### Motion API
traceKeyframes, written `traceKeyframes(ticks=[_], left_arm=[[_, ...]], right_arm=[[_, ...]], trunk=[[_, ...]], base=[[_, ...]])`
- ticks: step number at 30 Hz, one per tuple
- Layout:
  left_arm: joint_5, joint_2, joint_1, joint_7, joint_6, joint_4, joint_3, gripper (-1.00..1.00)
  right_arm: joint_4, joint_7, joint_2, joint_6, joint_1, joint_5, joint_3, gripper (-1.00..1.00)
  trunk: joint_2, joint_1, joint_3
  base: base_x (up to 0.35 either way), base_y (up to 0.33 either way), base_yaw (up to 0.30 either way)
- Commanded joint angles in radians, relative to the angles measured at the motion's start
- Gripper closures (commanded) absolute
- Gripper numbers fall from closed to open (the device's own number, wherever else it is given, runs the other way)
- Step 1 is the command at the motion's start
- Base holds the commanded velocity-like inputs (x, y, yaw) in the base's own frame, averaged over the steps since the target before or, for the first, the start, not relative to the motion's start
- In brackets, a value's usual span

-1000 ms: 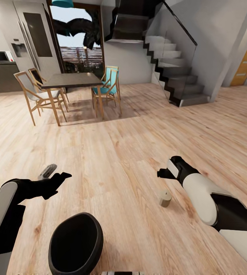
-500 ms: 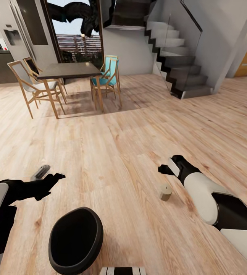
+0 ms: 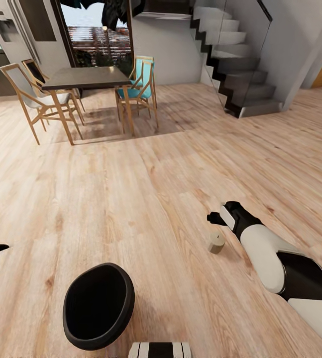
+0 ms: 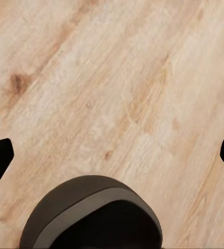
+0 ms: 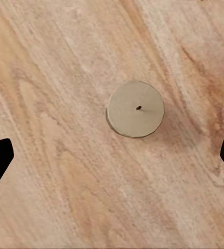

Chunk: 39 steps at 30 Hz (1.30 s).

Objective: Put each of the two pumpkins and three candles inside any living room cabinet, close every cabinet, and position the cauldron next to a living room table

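Right wrist: stubby tan candle [image 5: 135, 109], upright.

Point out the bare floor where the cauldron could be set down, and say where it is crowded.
Widest free patch: the plank floor between the dining table and the cauldron. More bare floor runs from there toward the stairs. Tighter spots: around the candle beside the right gripper, and under the table among the chairs.
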Motion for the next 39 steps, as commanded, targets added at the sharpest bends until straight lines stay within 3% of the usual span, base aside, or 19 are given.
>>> traceKeyframes(ticks=[1, 4, 7, 14, 26, 29, 39], left_arm=[[0.013, 0.001, 0.019, -0.028, 0.010, -0.001, 0.034, -1.00], [0.006, 0.002, 0.077, -0.151, 0.037, -0.001, 0.133, -1.00], [0.000, 0.001, 0.113, -0.208, 0.053, 0.000, 0.183, -1.00], [-0.006, -0.020, 0.146, -0.241, 0.063, 0.000, 0.221, -1.00], [-0.007, -0.027, 0.212, -0.251, 0.068, 0.000, 0.304, -1.00], [-0.007, -0.048, 0.248, -0.253, 0.067, 0.000, 0.352, -1.00], [-0.008, -0.093, 0.325, -0.255, 0.064, -0.001, 0.382, -1.00]], right_arm=[[-0.007, -0.003, 0.000, 0.004, 0.000, 0.000, -0.003, -1.00], [-0.035, -0.003, 0.000, 0.002, 0.002, 0.000, -0.002, -1.00], [-0.061, -0.003, -0.001, -0.007, 0.003, 0.000, -0.002, -1.00], [-0.078, -0.003, -0.001, -0.021, 0.003, 0.000, -0.002, -1.00], [-0.081, -0.003, -0.004, -0.051, 0.004, 0.003, -0.002, -1.00], [-0.081, -0.003, -0.006, -0.052, 0.002, 0.003, -0.002, -1.00], [-0.079, -0.016, -0.013, -0.052, -0.014, 0.004, -0.007, -1.00]], trunk=[[-0.001, 0.000, -0.005], [-0.001, 0.002, -0.016], [-0.002, 0.003, -0.028], [-0.004, 0.006, -0.055], [-0.006, 0.011, -0.101], [-0.007, 0.013, -0.113], [-0.009, 0.017, -0.152]], base=[[0.000, 0.000, 0.000], [0.000, 0.000, 0.000], [0.000, 0.000, 0.000], [0.000, 0.000, 0.000], [0.000, 0.000, 0.000], [0.000, 0.000, 0.000], [0.000, 0.000, 0.000]])
